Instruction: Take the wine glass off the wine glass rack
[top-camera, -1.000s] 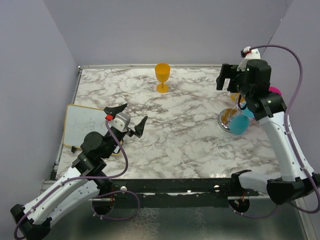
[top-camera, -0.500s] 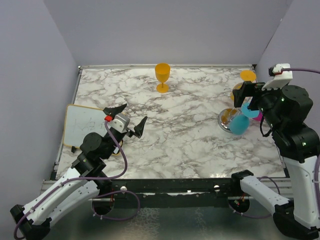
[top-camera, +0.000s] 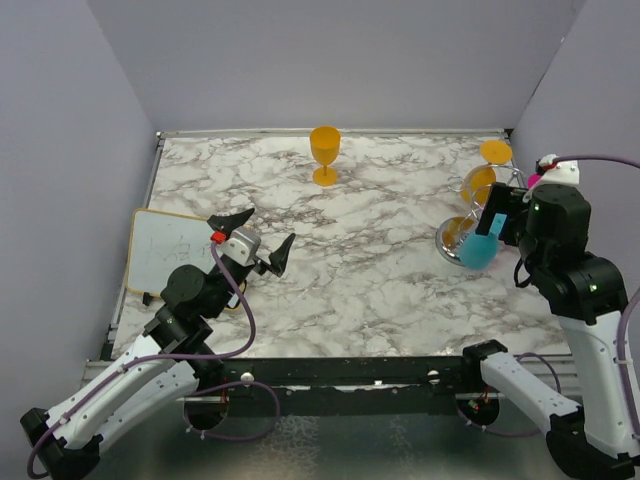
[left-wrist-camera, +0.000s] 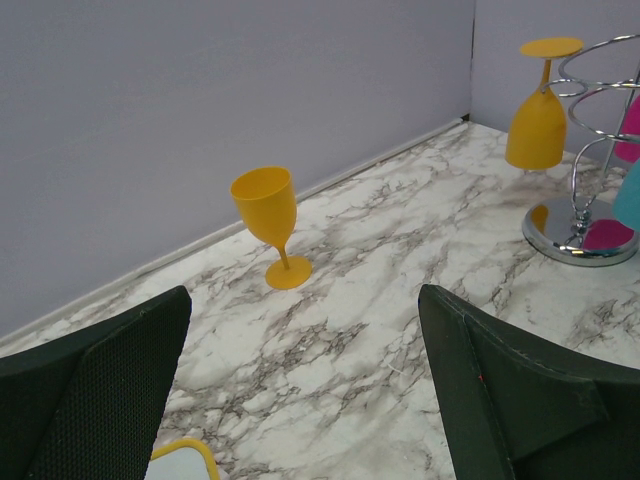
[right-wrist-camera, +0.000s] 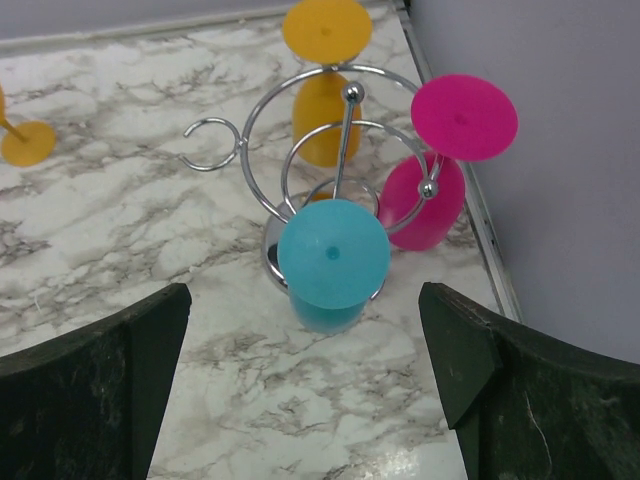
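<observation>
The silver wine glass rack (right-wrist-camera: 345, 130) stands at the table's right, and shows in the top view (top-camera: 455, 238) and the left wrist view (left-wrist-camera: 578, 236). Three glasses hang upside down on its wire arms: a blue one (right-wrist-camera: 333, 258) nearest me, a pink one (right-wrist-camera: 440, 150) by the right wall and a yellow one (right-wrist-camera: 325, 95) behind. My right gripper (right-wrist-camera: 303, 345) is open and empty, just on the near side of the blue glass (top-camera: 478, 250), not touching it. My left gripper (top-camera: 258, 235) is open and empty at the left.
A yellow wine glass (top-camera: 324, 155) stands upright at the back middle, and also shows in the left wrist view (left-wrist-camera: 270, 220). A yellow-rimmed whiteboard (top-camera: 170, 250) lies at the left edge. The right wall and a metal table rim (right-wrist-camera: 480, 220) run close behind the rack.
My right arm has swung from above and behind the rack out to the right and come in at about the same height on its near side, facing the blue glass. The left arm has not moved.
</observation>
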